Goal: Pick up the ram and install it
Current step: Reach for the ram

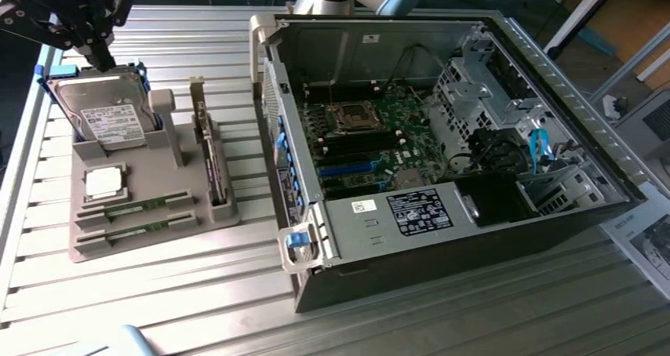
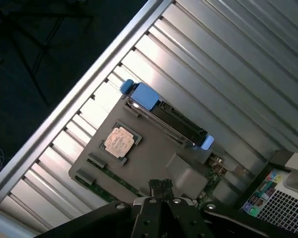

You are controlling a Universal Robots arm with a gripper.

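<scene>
The hand (image 1: 103, 58) is clenched and empty, above the grey tray (image 1: 157, 243) (over its hard drive (image 1: 110, 117)). Both ram sticks (image 1: 136, 208) lie slotted at the tray's opposite end.

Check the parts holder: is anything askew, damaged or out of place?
Nothing stands out. On the grey holder, both ram sticks lie straight in their slots, the processor sits flat in its recess, and the hard drive and expansion card stand upright.
</scene>
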